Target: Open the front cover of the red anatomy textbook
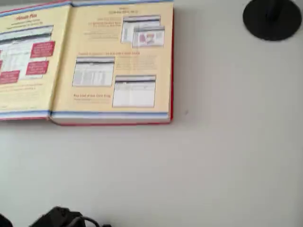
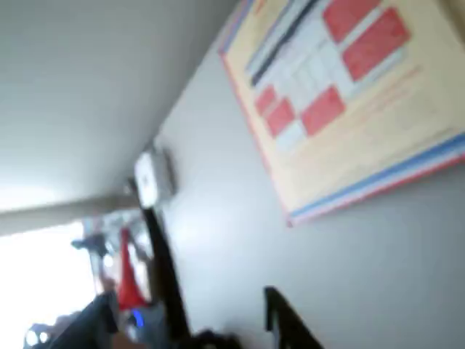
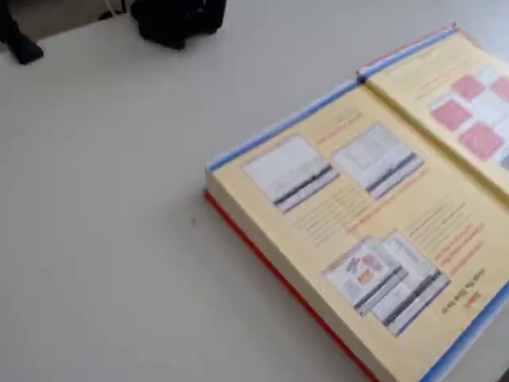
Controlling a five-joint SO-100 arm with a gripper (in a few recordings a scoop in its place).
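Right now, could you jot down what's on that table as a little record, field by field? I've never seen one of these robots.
book: the red anatomy textbook lies open on the white table
cover: the front cover is folded flat, cream-yellow inner face with red boxes up
facing page: cream-yellow, printed with small screenshots
other item: black round disc at the far right corner in the overhead view, apart from the book
gripper: dark fingers at the bottom of the wrist view, away from the book; opening unclear

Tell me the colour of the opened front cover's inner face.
Cream-yellow with red boxes on the front cover, clearest in the overhead view.
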